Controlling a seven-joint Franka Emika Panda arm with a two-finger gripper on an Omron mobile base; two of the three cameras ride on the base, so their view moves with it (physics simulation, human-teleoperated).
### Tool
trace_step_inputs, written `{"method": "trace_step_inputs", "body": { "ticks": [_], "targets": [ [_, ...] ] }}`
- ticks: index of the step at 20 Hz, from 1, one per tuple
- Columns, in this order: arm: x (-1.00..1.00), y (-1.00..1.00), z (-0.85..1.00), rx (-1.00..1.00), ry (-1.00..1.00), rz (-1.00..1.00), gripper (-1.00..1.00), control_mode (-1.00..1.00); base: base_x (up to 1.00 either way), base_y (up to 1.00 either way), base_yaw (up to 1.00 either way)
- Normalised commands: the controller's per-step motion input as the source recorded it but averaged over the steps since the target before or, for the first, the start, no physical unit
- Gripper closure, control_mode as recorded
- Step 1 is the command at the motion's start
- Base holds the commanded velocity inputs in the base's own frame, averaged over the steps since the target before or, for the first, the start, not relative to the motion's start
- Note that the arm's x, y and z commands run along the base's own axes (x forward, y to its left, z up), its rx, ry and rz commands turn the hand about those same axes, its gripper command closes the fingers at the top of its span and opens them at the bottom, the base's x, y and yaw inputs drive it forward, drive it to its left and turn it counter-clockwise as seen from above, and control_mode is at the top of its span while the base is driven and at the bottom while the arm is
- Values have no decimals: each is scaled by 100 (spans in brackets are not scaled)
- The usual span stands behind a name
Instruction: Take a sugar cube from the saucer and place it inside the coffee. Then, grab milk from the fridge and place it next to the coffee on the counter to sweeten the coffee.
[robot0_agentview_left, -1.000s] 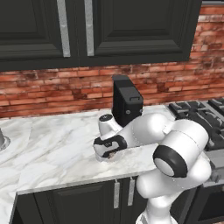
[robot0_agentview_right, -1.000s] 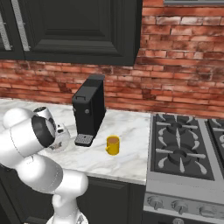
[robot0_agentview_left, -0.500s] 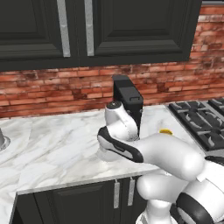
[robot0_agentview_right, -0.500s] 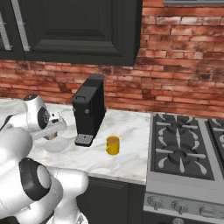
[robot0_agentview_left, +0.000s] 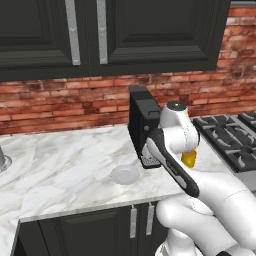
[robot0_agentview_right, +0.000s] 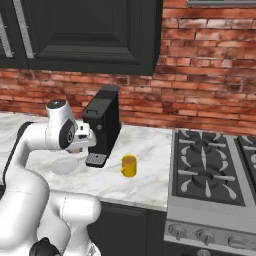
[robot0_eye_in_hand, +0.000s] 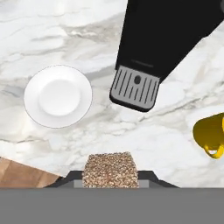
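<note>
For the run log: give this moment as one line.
phase: carry to coffee | gripper: shut on sugar cube | saucer: bare, on counter | coffee: right of black machine

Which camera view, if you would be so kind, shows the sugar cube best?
The hand view: the sugar cube sits large between the jaws at the bottom, its speckled surface plain. In the left base view the arm hides it; in the right one it shows only partly.

The arm (robot0_agentview_left: 210, 200) was glossy white, built of thick rounded segments like swollen tubes. A black band ran along the forearm (robot0_agentview_left: 172, 165), and a dark circular cap closed the top of one joint (robot0_agentview_left: 176, 105). From the right base view, another joint (robot0_agentview_right: 67, 136) showed a dark grey round face.
</note>
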Motion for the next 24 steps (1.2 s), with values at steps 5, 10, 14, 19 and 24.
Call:
{"method": "trace_step_inputs", "body": {
  "ticks": [5, 10, 14, 19, 24],
  "targets": [
    [1, -100, 14, 21, 1, -10, 100, -100, 0, 0, 0],
    [19, -100, -8, 18, 5, -12, 100, -100, 0, 0, 0],
    [33, -88, 0, 15, 14, -21, 100, -100, 0, 0, 0],
    [47, -25, 1, 1, 20, -13, 100, -100, 0, 0, 0],
    [36, -2, 0, 0, 12, -3, 100, -100, 0, 0, 0]
  ]
}}
